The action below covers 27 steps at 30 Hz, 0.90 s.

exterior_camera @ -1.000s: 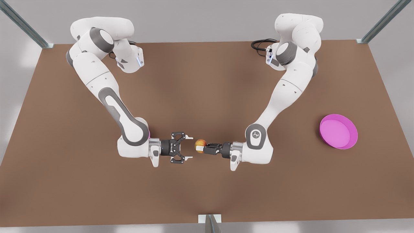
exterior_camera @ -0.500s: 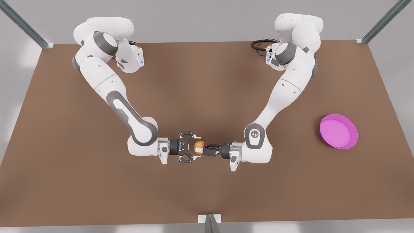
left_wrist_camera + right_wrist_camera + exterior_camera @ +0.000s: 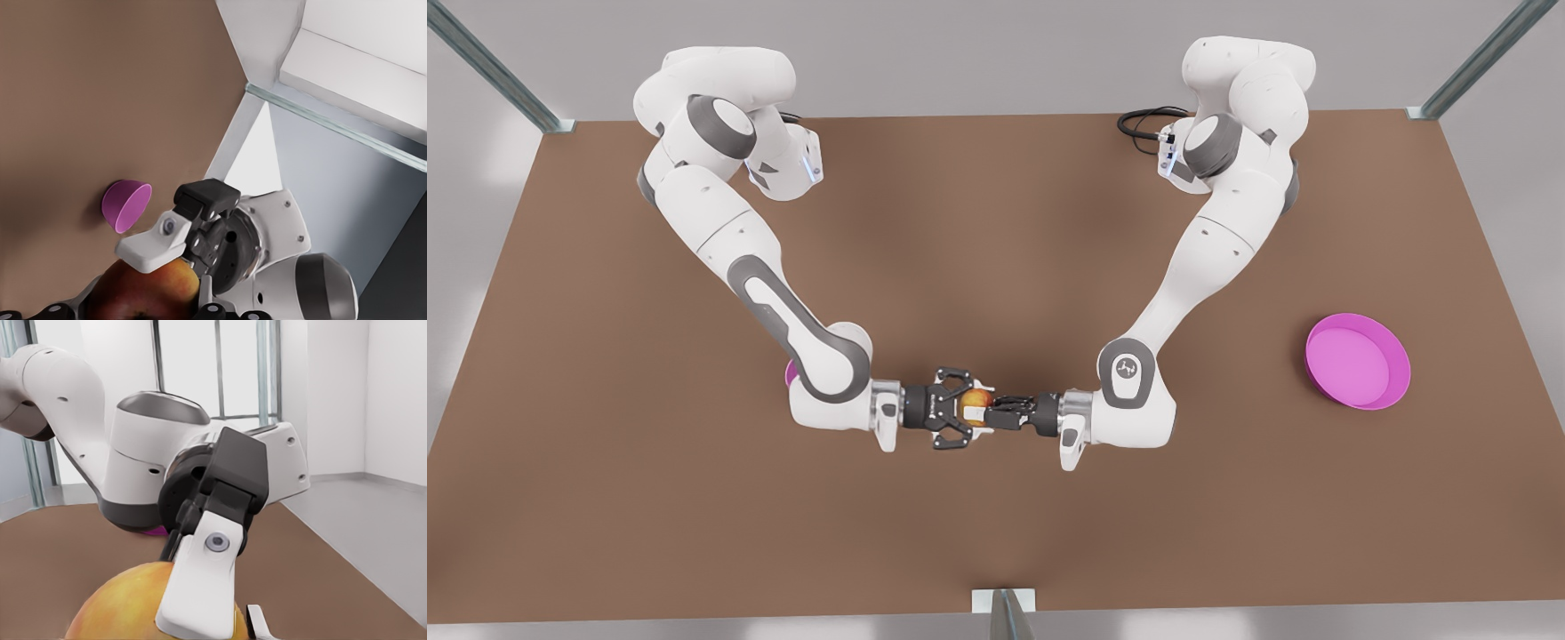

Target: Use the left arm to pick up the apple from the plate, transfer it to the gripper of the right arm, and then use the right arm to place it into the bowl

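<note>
Apple (image 3: 978, 396) hangs above the table (image 3: 996, 222), midway along its near edge, pinched in the left gripper (image 3: 984, 412). The right gripper (image 3: 967, 407) straddles it opposite; whether it grips, I cannot tell. Plate (image 3: 1398, 354) lies toward the left arm's edge of the table, and the bowl (image 3: 790, 375) peeks from under the right arm.

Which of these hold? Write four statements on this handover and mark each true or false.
1. The left gripper is shut on the apple. True.
2. The apple rests on the plate. False: it is held above the table, far from the plate.
3. The right gripper is at the apple, facing the left gripper. True.
4. The bowl stands beside the plate. False: it stands at the front view's left, by the right arm.
</note>
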Each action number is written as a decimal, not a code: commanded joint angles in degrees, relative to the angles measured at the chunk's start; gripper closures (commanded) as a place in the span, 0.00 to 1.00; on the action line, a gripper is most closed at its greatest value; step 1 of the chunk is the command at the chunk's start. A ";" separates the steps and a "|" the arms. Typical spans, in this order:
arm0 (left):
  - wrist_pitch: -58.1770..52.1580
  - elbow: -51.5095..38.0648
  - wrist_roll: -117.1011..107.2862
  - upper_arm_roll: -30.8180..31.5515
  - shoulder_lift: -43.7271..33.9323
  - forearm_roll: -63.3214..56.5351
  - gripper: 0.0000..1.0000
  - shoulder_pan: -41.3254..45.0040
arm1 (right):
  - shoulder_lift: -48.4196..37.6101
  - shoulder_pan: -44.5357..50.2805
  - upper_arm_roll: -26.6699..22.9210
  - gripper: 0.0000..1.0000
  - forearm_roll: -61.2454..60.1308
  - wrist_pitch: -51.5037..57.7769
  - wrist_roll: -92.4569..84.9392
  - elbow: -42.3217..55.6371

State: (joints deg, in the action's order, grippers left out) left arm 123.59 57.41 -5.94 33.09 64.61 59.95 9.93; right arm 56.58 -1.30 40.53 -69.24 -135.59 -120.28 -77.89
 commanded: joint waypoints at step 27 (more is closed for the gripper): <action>-43.60 29.69 6.47 -27.12 -53.45 -60.39 0.00 -4.75 | -22.47 -17.60 -7.13 0.42 78.81 24.85 26.75 -19.05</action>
State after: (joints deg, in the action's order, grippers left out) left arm 80.34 80.52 -7.07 11.94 17.07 -0.42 2.54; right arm 35.10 -19.54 33.45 -1.36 -115.13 -115.19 -96.00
